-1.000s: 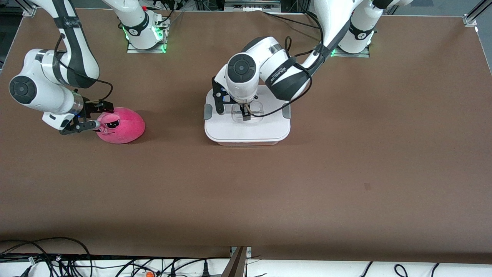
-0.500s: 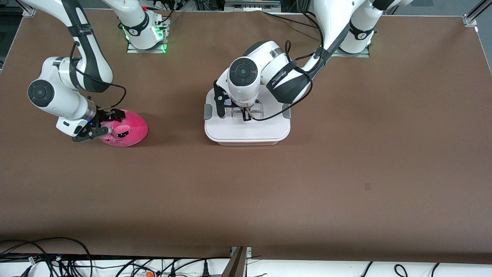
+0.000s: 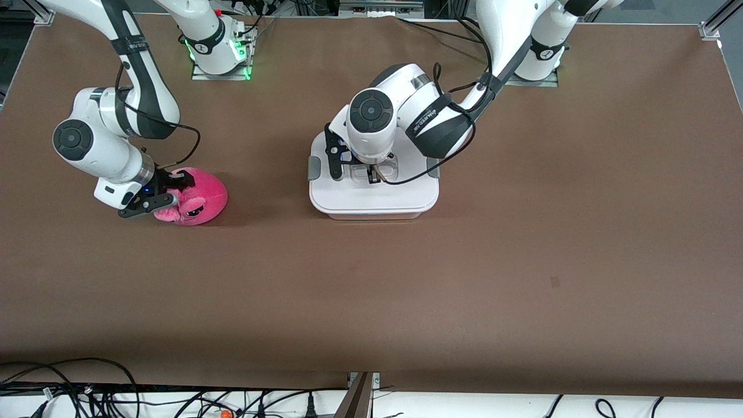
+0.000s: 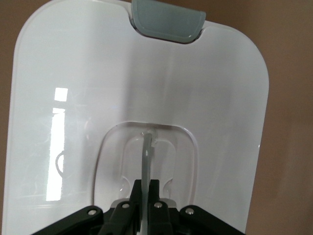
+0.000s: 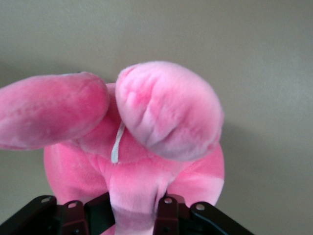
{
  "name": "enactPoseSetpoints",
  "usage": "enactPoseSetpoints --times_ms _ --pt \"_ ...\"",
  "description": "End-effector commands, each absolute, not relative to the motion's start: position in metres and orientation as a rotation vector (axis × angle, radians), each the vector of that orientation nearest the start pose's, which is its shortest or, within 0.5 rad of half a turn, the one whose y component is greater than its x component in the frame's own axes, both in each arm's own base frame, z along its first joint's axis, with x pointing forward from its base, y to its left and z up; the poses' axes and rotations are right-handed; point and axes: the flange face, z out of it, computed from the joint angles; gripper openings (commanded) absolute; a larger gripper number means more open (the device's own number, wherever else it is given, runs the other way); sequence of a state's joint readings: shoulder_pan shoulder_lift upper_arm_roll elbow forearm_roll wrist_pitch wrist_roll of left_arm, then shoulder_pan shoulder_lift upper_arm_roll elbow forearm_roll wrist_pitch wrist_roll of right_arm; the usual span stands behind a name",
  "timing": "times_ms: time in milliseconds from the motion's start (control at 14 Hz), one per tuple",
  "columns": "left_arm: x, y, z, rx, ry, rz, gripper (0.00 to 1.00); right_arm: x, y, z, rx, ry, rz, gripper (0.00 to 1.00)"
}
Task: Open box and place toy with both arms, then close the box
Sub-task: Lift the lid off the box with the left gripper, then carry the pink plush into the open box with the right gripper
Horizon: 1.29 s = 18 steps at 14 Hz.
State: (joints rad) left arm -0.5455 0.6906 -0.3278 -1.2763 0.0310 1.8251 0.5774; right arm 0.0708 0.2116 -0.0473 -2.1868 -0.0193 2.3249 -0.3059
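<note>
Your left arm bends down over the box at mid-table, its left gripper pinched on the lid's recessed handle. Your right arm reaches low toward its end of the table, where the right gripper is closing on the toy.

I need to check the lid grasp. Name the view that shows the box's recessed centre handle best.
The left wrist view: the recessed clear handle in the flat white plastic lid sits at the lower middle of the frame, with the left end effector shut on its thin upright tab. The front view shows the handle small, partly covered by the left arm. The right wrist view shows none of it.
</note>
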Motion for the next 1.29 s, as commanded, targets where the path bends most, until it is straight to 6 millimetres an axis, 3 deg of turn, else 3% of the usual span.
enactPoseSetpoints --times_ms 0,214,357,500,714,857,1071,1143,1214 --pt "0.503 -0.504 0.399 -2.562 2.131 0.237 0.00 0.555 0.023 0.286 -3.104 -0.442 0.103 0.00" --pt "0.507 -0.479 0.445 -2.611 2.108 0.235 0.00 0.562 0.025 0.295 -3.106 -0.467 0.077 0.00" --pt "0.512 -0.450 0.472 -2.607 2.066 0.278 0.00 0.568 0.027 0.313 -3.101 -0.493 0.101 0.00" --pt "0.529 -0.402 0.481 -2.606 2.025 0.423 0.00 0.580 0.038 0.343 -3.073 -0.583 0.157 0.00" --pt "0.578 -0.298 0.505 -2.662 1.915 0.477 0.00 0.593 0.072 0.394 -3.011 -0.765 0.225 0.00" --pt "0.609 -0.236 0.531 -2.643 1.966 0.373 0.00 0.594 0.116 0.425 -2.973 -0.878 0.233 0.00" --pt "0.642 -0.131 0.546 -2.625 2.036 0.275 0.00 0.569 0.225 0.458 -2.893 -1.139 0.206 0.00" --pt "0.645 -0.117 0.546 -2.596 2.056 0.272 0.00 0.556 0.258 0.460 -2.885 -1.229 0.200 0.00" --pt "0.646 -0.115 0.545 -2.567 2.078 0.273 0.00 0.543 0.287 0.460 -2.899 -1.306 0.194 0.00"
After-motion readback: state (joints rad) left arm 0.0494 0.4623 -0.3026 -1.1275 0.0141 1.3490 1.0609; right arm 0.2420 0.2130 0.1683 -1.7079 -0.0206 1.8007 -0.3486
